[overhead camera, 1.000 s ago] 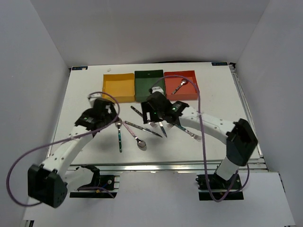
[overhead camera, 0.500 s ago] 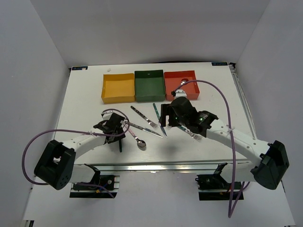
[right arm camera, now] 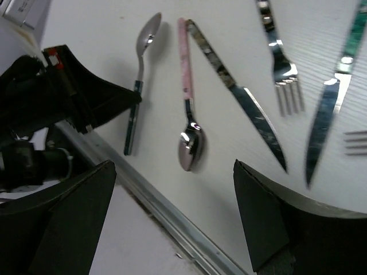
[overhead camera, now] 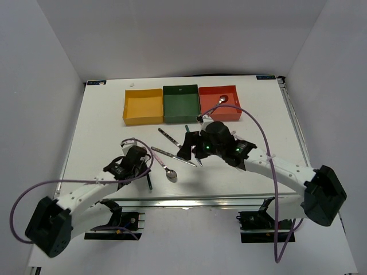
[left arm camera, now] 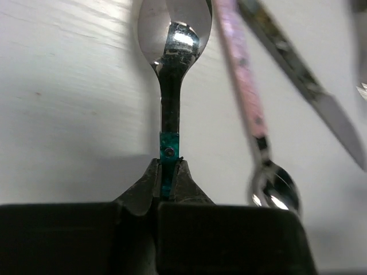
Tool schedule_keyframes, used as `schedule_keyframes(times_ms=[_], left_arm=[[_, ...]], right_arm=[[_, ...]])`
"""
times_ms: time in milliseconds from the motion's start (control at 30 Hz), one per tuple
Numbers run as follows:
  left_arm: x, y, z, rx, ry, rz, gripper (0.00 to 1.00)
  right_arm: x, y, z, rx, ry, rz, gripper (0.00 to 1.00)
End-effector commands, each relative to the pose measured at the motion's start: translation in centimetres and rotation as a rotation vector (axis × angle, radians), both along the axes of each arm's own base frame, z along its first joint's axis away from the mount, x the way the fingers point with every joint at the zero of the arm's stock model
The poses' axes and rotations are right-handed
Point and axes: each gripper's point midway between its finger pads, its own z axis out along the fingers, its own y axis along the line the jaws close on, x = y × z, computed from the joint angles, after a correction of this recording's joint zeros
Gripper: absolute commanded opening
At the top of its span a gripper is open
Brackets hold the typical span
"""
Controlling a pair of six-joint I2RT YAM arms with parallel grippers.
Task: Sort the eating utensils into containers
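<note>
From above, my left gripper (overhead camera: 143, 167) sits just left of the pink-handled metal spoon (overhead camera: 163, 165). My right gripper (overhead camera: 192, 150) hangs just right of that spoon.

On the left wrist camera, the jaws are pinched narrow on the teal handle of a silver spoon (left arm camera: 170, 166), which is tilted with its bowl raised off the table just left of the pink-handled spoon (left arm camera: 245, 97).

On the right wrist camera, the right gripper (right arm camera: 174, 166) is spread wide and empty above the pink-handled spoon (right arm camera: 186, 103).

I judge this to be the grasp step. Next I need a clean lift, then a carry well beyond the pink-handled spoon to the shallow red square box (overhead camera: 230, 113), which already has a spoon in it.
</note>
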Motion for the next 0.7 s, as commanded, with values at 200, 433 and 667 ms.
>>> schedule_keyframes(times_ms=[200,433,667], left_arm=[[-0.8,-5.5,8.4,-0.374,-0.320,-0.219,0.00],[-1.2,-6.9,9.0,-0.429,-0.338,-0.293,0.00],[-1.2,-8.5,10.6,-0.495,-0.367,-0.362,0.00]], right_arm=[[-0.1,9.0,2.2,0.353,0.178,0.144,0.85],[0.6,11.9,1.4,0.330,0.199,0.143,0.83],[1.2,13.2,-2.5,0.241,0.242,0.138,0.76]])
